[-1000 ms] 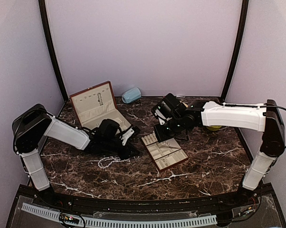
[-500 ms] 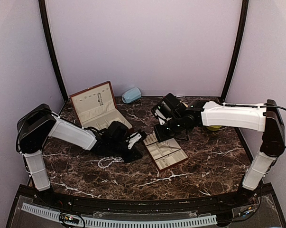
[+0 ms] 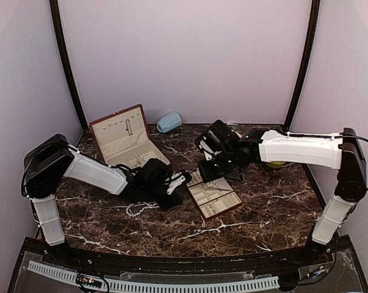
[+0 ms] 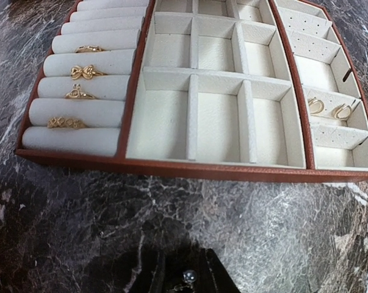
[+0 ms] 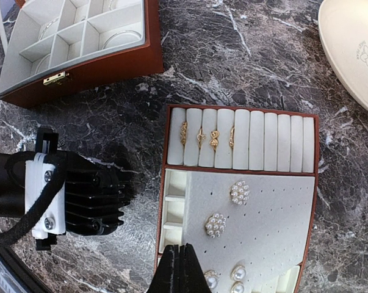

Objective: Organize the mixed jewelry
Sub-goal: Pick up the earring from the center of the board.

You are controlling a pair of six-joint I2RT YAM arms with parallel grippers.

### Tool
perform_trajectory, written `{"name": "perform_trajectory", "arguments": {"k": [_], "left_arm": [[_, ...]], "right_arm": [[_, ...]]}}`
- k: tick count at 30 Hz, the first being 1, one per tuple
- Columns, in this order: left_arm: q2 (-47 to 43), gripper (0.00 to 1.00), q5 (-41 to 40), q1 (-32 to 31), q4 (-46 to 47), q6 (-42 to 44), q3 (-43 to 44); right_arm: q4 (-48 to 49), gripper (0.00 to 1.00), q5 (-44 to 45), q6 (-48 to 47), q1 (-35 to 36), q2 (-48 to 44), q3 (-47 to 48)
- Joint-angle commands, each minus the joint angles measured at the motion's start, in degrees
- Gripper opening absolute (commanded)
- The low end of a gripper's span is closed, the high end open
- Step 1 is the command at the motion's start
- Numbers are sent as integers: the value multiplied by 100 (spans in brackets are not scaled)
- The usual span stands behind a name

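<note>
Pearl strand (image 3: 141, 207) laid on the desk (image 3: 269, 207) toward its front-left, gold rings (image 4: 79, 91) seated in the tray (image 4: 190, 168) at desk centre, left jaws partly open before the tray's edge, right jaws held together above the tray's pearl earrings (image 5: 215, 224)

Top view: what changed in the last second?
The left gripper slid right and ended close to the left edge of the slotted tray. Nothing was visibly picked up or released. The right gripper, the tray, the open box and the pearl strand stayed put.
</note>
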Motion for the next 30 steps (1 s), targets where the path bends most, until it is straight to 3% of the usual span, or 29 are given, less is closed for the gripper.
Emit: {"name": "perform_trajectory", "arguments": {"k": [1,18,30], "left_arm": [[-52,23,-219,-79,-290,85,-4],[-414,13,11,-127,40,-428,-120],[-462,12,151,-132,510,-911,-5]], "right_arm": [[267,0,-55,-14,5,11,27],[265,0,-29,-17,11,7,55],[306,0,-29,-31,14,-19,29]]}}
